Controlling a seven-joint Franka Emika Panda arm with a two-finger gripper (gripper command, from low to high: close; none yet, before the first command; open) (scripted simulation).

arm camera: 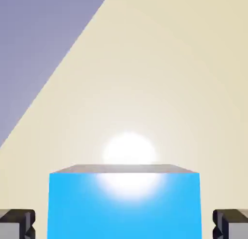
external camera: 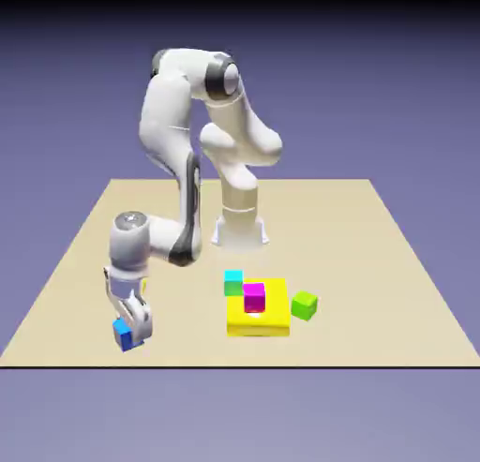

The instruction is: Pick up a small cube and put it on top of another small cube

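Arm bent low over the desk (external camera: 394,263), near its front edge on the exterior view's left. Tool (external camera: 131,331) pointed down at the blue cube (external camera: 123,334), which sits at its tip, close to the desk surface; whether it rests on the desk or is just off it cannot be told from this view. Hand view: blue cube (arm camera: 125,206) fills the lower middle, large, its top edge lit by a bright glare spot. Grey fingertips (arm camera: 17,223) show at both bottom corners, each with a narrow gap to the cube's side. So the tool stands spread on either side of the cube, not pinching it as far as the frame shows. Beyond the cube, bare desk (arm camera: 184,87), with the violet backdrop cutting across the upper left corner. Pink cube (external camera: 254,296) sits on top of the flat yellow block (external camera: 258,320), well apart from the blue cube, toward the exterior view's right. Cyan-topped green cube (external camera: 233,283) touches or nearly touches the yellow block's far left corner. Lime cube (external camera: 304,305) stands just beside the yellow block on its right side.
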